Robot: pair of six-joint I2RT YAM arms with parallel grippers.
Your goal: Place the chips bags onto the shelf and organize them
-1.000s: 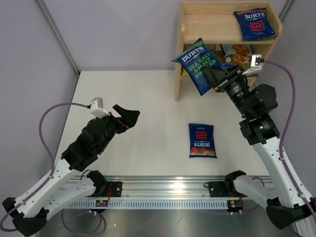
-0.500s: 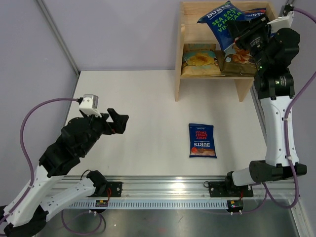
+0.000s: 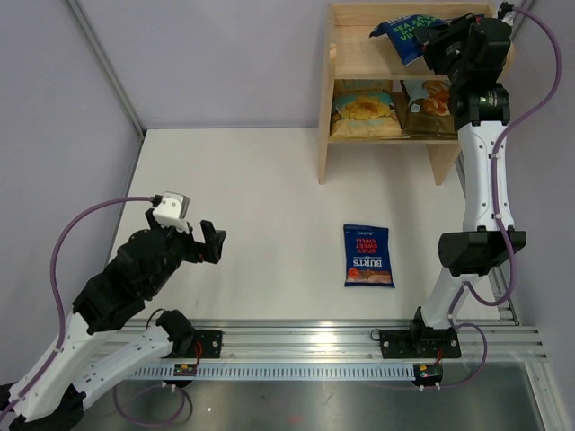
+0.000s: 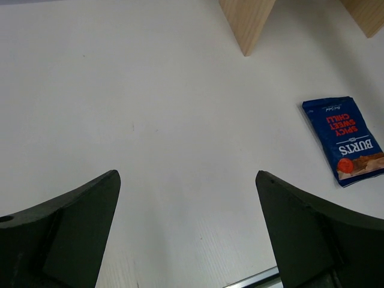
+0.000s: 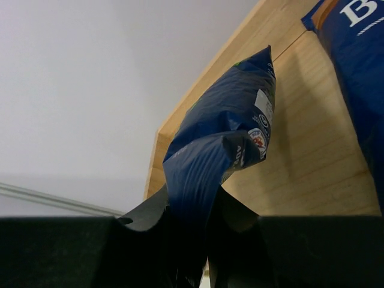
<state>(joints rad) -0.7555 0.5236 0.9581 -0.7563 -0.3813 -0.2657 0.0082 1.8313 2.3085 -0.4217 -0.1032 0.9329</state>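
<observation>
**Top external view.**
- The shelf (image 3: 325, 108) is standing at the far right of the table (image 3: 252, 180).
- Lower tier: the left tan bag (image 3: 364, 109) and the right tan bag (image 3: 429, 97) are lying side by side, filling most of the width.
- Upper tier: the right gripper (image 3: 435, 40) is reaching in from the right and clamping the green-label bag (image 3: 404, 27). The bag is tilting out to the left over the board. Whether it is touching the board cannot be told. The arm is blocking the right part of this tier.
- The red-label bag (image 3: 368, 256) is lying flat on the table, well apart from the shelf and in front of it.
- The left gripper (image 3: 211, 244) is hovering over the table's left side, with nothing in it.

**Left wrist view.**
- The left gripper (image 4: 189, 204) is showing its two fingers spread wide apart over bare table (image 4: 150, 90).
- The red-label bag (image 4: 348, 139) is lying off to the right.
- A shelf side panel (image 4: 246, 21) is showing at the top edge.

**Right wrist view.**
- The right gripper (image 5: 192, 219) is pinching the crumpled lower end of the green-label bag (image 5: 222, 150), jaws closed on it.
- The bag is rising in front of the pale shelf wood (image 5: 312, 150).
- A second blue bag (image 5: 357, 72) is lying against that wood at the right edge, just beside the held one.
</observation>
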